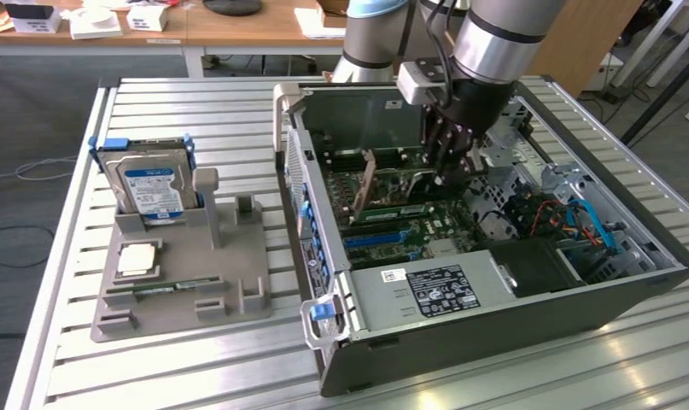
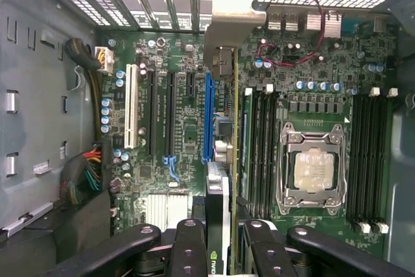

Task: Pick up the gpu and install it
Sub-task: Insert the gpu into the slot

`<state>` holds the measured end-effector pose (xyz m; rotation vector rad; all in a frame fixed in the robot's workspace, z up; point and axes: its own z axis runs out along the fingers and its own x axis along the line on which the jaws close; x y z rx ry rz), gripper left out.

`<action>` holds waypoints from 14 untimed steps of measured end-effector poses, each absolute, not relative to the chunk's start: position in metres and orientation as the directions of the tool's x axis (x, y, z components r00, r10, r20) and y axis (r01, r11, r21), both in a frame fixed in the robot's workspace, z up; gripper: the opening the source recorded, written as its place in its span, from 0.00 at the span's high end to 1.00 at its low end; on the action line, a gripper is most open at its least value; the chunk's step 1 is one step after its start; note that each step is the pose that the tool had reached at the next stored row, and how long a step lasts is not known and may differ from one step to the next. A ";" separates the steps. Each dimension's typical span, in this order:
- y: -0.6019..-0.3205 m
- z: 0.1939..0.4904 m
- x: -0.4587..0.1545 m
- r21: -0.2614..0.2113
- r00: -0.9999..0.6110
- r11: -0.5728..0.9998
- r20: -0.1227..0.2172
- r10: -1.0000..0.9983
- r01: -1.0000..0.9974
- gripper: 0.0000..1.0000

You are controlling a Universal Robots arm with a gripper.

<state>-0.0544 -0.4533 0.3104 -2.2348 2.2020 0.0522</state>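
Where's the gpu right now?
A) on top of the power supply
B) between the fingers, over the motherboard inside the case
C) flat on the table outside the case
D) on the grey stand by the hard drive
B: the gpu stands edge-on between the fingers, over the motherboard inside the case.
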 end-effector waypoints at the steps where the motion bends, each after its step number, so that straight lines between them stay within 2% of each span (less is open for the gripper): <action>1: -0.453 0.310 -0.054 0.021 0.014 -0.015 -0.026 -1.000 -1.000 0.73; 14: -0.452 0.304 -0.059 0.020 0.014 -0.015 -0.026 -1.000 -1.000 0.73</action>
